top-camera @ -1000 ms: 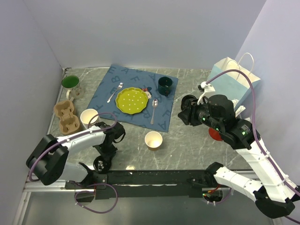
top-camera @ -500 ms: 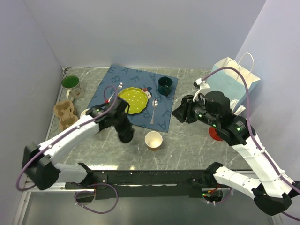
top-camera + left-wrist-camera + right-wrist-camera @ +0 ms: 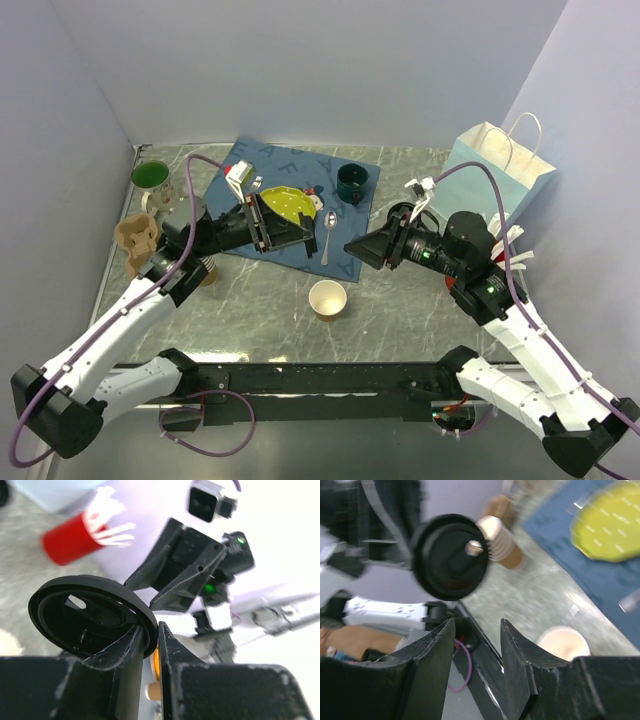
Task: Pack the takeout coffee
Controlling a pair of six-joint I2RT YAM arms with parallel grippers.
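Rim of the black lid (image 3: 92, 614) is pinched by the left end effector (image 3: 152, 631); facing it, the right end effector (image 3: 477, 625) stands released.

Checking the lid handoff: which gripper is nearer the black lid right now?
Left. The left gripper is shut on the black lid, pinching its rim. The right gripper is open and apart from the lid, facing its flat side across a gap.

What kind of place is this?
Probably a robot practice booth set like a café table: plain walls around a stone-look table, an alphabet placemat, a yellow plate and a blue paper bag.
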